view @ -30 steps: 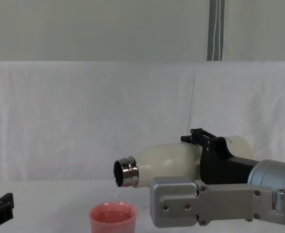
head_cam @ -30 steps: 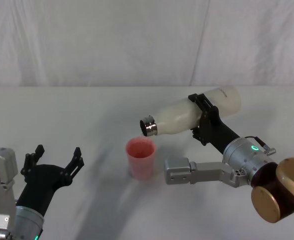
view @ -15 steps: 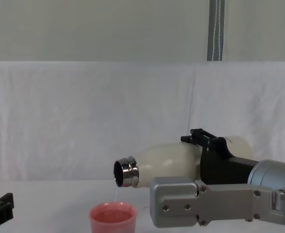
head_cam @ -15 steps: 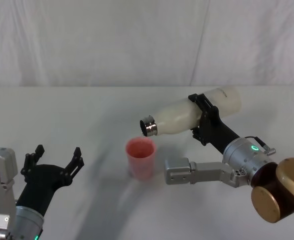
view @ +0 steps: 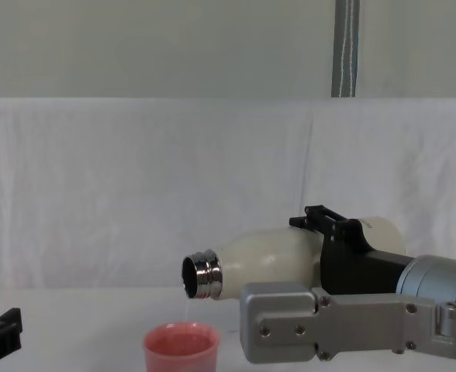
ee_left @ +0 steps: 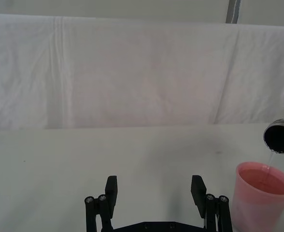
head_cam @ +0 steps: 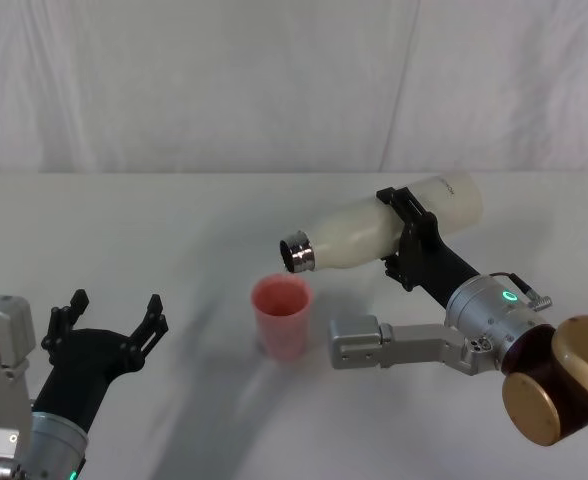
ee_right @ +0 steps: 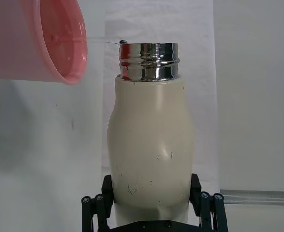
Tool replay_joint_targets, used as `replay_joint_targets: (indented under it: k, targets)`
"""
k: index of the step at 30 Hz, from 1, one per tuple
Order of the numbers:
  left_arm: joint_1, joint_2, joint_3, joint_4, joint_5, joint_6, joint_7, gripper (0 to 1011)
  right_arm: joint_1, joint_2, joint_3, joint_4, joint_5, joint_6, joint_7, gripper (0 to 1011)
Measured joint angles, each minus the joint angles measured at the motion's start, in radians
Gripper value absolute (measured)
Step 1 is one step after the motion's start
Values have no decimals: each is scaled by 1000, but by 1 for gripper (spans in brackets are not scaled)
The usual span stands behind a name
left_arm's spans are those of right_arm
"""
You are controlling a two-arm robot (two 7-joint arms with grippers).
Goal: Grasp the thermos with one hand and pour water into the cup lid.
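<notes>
While the thermos [head_cam: 384, 229] was held nearly horizontal above the table [head_cam: 174, 230], right of centre, its steel neck was pointed left and slightly down over the cup lid. The right gripper [head_cam: 406, 240] was seen clamped around the cream body, one black jaw on either side, as was plain in the right wrist view, where the bottle [ee_right: 150, 154] sat pinched between them. A thin stream of water was noted falling from the neck's lower lip into the pink cup [ee_left: 262, 195], which stood upright just below the mouth and apart from it. Water was already visible inside the cup in the left wrist view; the level could not be judged exactly, but the cup was not brimming. The grasp and the tilt were judged done, and the pour under way; what was judged left was topping up, righting the bottle and setting it down. The left gripper [head_cam: 108, 320] was parked near the left edge, jaws spread wide and empty, well apart from the cup.
</notes>
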Motion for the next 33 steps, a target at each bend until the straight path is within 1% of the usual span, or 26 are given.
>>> replay_joint_targets:
  k: [28,33]
  targets:
    - [0,0,0,0,0,0,0,1001,0,0,0,0,1,0,0,950]
    - [0,0,0,0,0,0,0,1001,-5,-3,7,0,19,-4,3,950]
